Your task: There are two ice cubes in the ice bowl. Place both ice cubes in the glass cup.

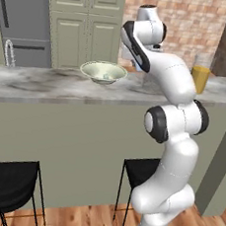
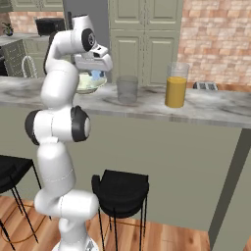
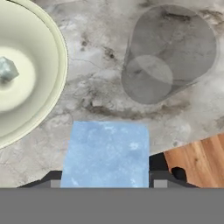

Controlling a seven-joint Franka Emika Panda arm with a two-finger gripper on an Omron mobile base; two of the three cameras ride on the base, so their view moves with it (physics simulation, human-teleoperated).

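Gripper (image 3: 105,181) clamps one ice cube (image 3: 105,153), and I judge the glass cup (image 3: 168,54) lies ahead-right, ice bowl (image 3: 57,65) left.

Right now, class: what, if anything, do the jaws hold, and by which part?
One ice cube, pale blue, pinched by its two opposite side faces between the jaws of the gripper.

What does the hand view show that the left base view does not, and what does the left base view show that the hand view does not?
Hand view only: an ice cube held between the gripper tips above the marble counter, and the empty glass cup seen from above.

Left base view only: the glass of orange liquid on the counter, two black stools below it, and the cabinets behind.

Both: the ice bowl with the second ice cube lying in it.
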